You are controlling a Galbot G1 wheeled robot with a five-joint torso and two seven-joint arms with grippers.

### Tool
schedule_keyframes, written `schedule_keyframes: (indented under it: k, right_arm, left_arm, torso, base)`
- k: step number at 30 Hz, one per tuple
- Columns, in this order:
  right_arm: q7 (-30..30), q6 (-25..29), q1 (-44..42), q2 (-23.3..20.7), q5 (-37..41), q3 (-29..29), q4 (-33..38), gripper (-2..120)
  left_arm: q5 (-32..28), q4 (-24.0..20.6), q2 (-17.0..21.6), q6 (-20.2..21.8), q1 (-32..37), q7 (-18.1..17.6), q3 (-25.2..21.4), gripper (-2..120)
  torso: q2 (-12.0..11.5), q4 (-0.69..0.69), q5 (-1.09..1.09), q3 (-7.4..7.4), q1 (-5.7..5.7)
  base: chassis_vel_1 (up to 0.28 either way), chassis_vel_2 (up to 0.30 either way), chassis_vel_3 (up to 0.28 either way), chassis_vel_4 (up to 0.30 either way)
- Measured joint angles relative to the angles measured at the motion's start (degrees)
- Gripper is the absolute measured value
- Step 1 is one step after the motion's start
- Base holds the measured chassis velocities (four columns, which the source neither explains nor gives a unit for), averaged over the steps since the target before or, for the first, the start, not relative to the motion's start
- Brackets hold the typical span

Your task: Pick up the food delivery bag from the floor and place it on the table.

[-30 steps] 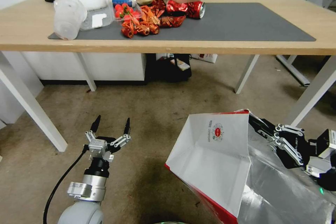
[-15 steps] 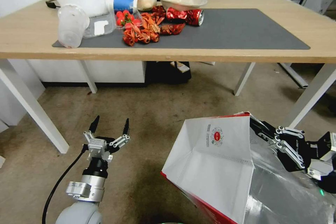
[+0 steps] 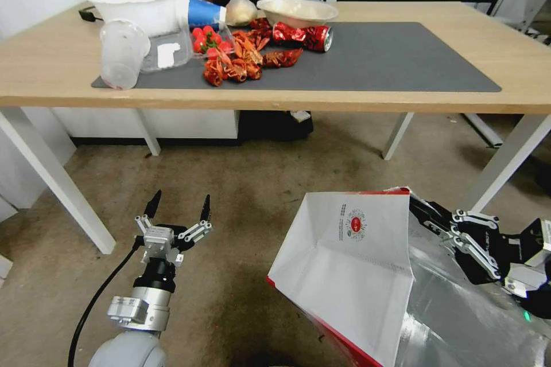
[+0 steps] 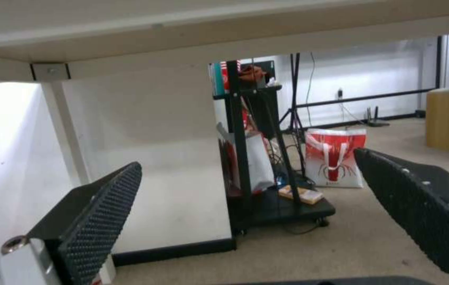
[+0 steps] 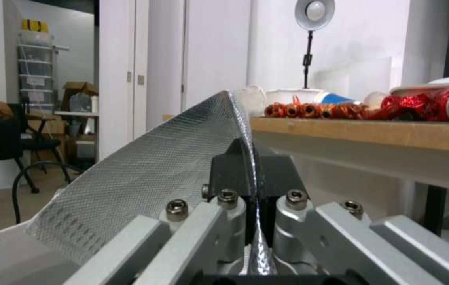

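The food delivery bag (image 3: 350, 264) hangs tilted at the lower right, showing a white side with a small round red logo, a red edge and silver foil lining. My right gripper (image 3: 426, 213) is shut on its foil rim; in the right wrist view the fingers (image 5: 230, 166) pinch the foil (image 5: 145, 170) between them. The bag's bottom is out of view. My left gripper (image 3: 178, 209) hovers open over the floor (image 3: 258, 166), left of the bag and apart from it, its pads (image 4: 103, 213) wide apart. The table (image 3: 46, 63) with a dark grey mat (image 3: 396, 57) stands ahead.
The mat's left half holds a white tub (image 3: 138, 0), clear cups (image 3: 120, 51), red crayfish shells (image 3: 235, 63), a crushed red can (image 3: 304, 34) and a bowl (image 3: 295, 10). White table legs (image 3: 57, 183) flank the floor. A black cart (image 4: 266, 166) and small red-printed bag (image 4: 335, 158) stand under the table.
The whole head picture has shifted: the table now sits lower and shows more of its top, so the camera has moved. Both grippers and the bag keep about the same place in the picture.
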Motion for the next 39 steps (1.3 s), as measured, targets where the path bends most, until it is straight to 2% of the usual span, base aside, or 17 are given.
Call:
schedule_keyframes:
  k: [39]
  right_arm:
    - [-0.9, -0.3, 0.2, 0.2, 0.3, 0.1, -0.4, 0]
  left_arm:
    - [0.9, -0.6, 0.2, 1.0, 0.3, 0.2, 0.1, 100]
  torso:
    - [8.9, 0.0, 0.0, 6.37, 2.57]
  base:
    - [0.0, 0.0, 0.0, 0.0]
